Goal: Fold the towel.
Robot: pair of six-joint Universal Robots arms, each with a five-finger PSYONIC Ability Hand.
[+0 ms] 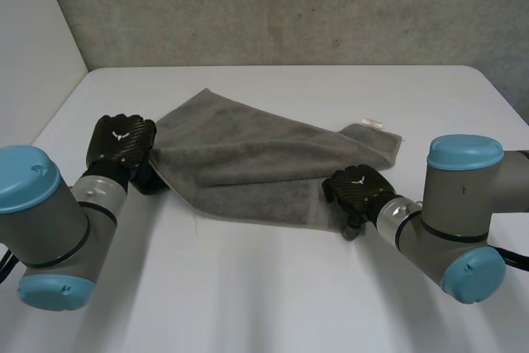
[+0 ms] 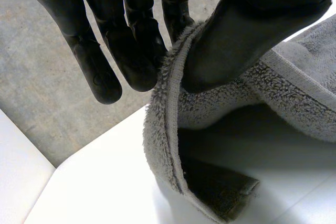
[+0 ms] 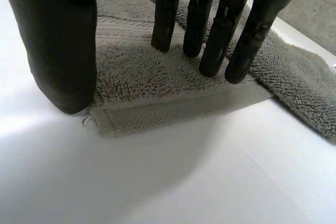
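Two hands on the towel [image 1: 248, 163], doing different jobs. The towel sits mid-table: grey, loosely doubled, one layer lying skewed across the other, white tag [image 1: 370, 122] at the far right corner.

Left hand [image 1: 120, 142] is at the towel's left corner. In its wrist view the thumb [image 2: 236, 40] clamps the hem against the fingers [image 2: 131, 51]. The cloth is raised off the table [image 1: 273, 287] there, with a flap hanging below the pinch. That's your holding grip; this corner is staying still for now.

Right hand [image 1: 359, 188] is at the near right corner. Its fingers [image 3: 210, 35] are straight and slightly spread, tips pressing down on the pile just inside the hem. Its thumb [image 3: 63, 51] is planted on bare table just beside the corner, not under the cloth as far as I can see. So there's no grip here. It reads as getting ready to pinch the corner while the left holds still.

Fold looks early, edges not lined up. Watch the right side: a flat press can slip if you drag that corner before pinching it.
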